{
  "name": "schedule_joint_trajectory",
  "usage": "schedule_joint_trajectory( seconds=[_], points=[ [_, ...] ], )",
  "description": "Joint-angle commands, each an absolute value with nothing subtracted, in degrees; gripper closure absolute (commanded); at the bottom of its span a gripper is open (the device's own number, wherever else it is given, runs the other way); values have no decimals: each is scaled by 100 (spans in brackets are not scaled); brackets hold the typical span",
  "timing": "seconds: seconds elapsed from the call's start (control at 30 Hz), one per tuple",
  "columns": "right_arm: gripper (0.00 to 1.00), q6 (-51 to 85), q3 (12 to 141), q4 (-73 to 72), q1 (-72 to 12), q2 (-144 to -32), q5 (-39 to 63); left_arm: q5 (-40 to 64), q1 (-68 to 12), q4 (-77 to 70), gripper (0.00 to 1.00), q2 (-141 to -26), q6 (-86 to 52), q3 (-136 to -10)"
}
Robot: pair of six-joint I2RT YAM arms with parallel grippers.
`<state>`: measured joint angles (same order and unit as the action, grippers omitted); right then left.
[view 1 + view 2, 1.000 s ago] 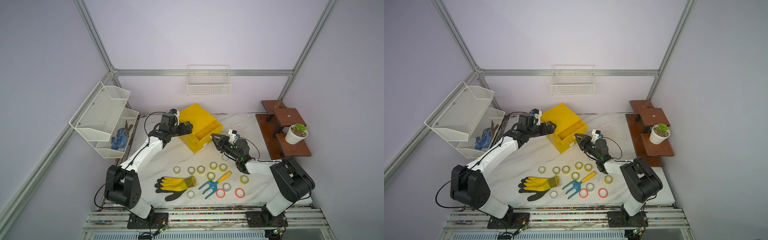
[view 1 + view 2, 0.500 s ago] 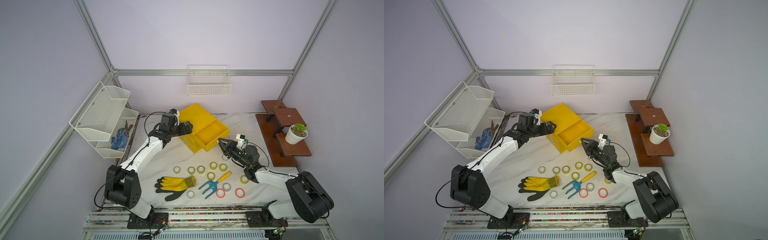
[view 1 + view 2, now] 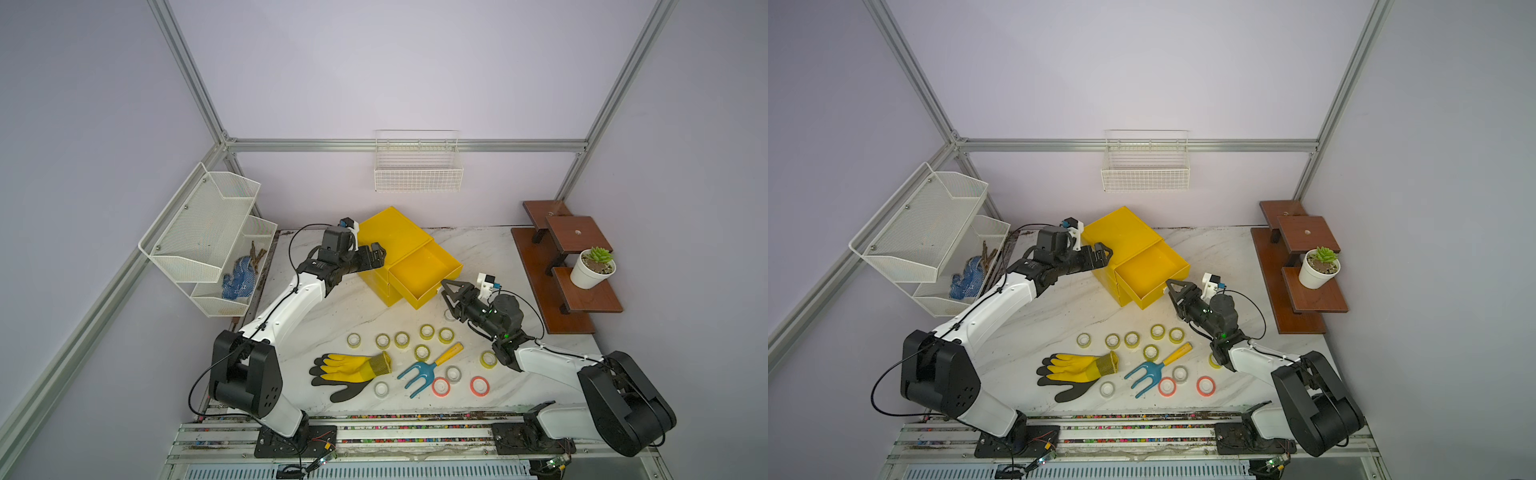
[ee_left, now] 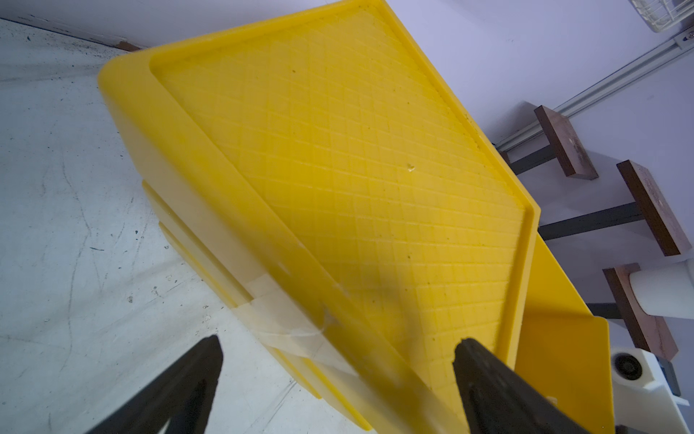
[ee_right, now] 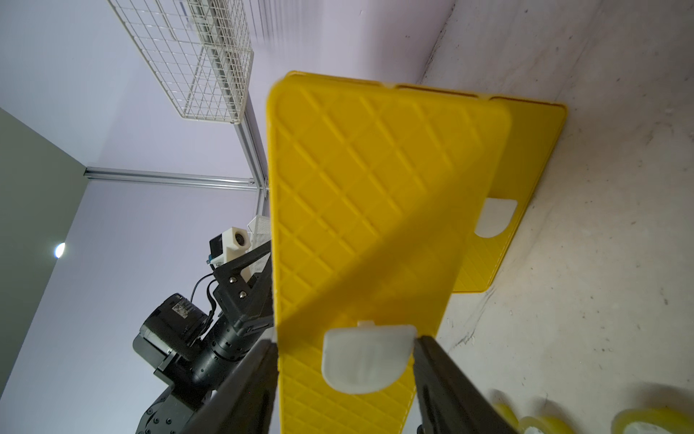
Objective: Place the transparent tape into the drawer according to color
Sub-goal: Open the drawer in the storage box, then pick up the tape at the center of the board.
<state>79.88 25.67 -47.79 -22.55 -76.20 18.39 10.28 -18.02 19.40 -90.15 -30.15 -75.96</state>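
The yellow cabinet [image 3: 392,235] [image 3: 1119,232] stands at the back of the table, its top drawer [image 3: 430,296] [image 3: 1152,270] pulled out and bare inside. My right gripper [image 3: 446,291] [image 5: 345,344] is open at the drawer's front, its jaws either side of the white tab handle [image 5: 370,359]. My left gripper [image 3: 376,255] [image 4: 340,347] is open, straddling the cabinet's upper left edge [image 4: 263,210]. Transparent tape rolls lie on the table in front: several yellow-green [image 3: 401,338], clear-whitish ones [image 3: 453,373], two red-orange [image 3: 440,386] [image 3: 479,385].
A yellow and black glove [image 3: 349,370] and a blue hand rake [image 3: 422,370] lie among the rolls. A wooden step shelf [image 3: 582,299] with a potted plant [image 3: 592,270] stands at the right. White wire baskets hang at the left [image 3: 208,232] and on the back wall [image 3: 417,170].
My right gripper has drawn the top drawer further out by its tab handle, then opened its jaws off the handle. The left arm has stayed against the cabinet.
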Motion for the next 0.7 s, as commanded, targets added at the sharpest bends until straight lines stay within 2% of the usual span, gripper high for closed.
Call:
schedule_joint_trajectory(
  seconds=[0.0,0.1,0.4,0.67],
  points=[
    [35,7752,2593,-4325,-2199,-7298,1854,1064,-1784,1776,0,-8847,-2830,-7646],
    [30,7576,2593,-3804,-2136,-7022,1857,1056,-1787,1794,0,-8802,-2855,-7672],
    [30,6366,2838,-1383,-2019,-5977,1388,865,-1787,2205,0,-8469,-3139,-7897],
    [30,5274,3202,372,-1985,-5277,836,876,-1801,2210,0,-7482,-3321,-7116]
  ],
)
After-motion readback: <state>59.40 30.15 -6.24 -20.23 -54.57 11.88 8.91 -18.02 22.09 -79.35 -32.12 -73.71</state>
